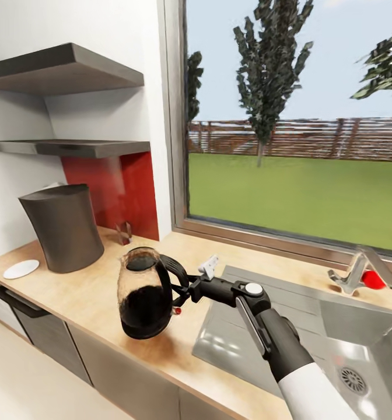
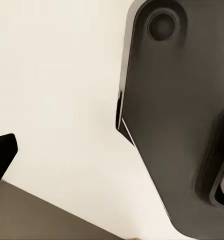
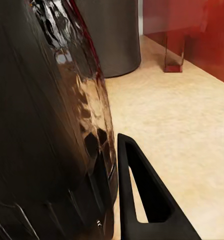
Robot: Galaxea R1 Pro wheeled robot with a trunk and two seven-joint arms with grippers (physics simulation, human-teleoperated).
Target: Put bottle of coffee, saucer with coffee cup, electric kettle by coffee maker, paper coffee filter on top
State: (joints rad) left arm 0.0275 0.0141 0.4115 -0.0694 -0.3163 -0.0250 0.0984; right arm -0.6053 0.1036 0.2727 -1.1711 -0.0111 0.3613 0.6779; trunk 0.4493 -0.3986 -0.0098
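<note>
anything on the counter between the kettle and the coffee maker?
Nothing visible. The right hand grips the electric kettle by its handle, right of the coffee maker; bare kitchen countertop lies between them. The saucer sits on the coffee maker's far side, out of the path.

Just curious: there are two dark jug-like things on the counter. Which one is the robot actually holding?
The rounded glass electric kettle: the right gripper grips its black loop handle. The taller grey coffee maker stands apart by the wall, untouched.
</note>
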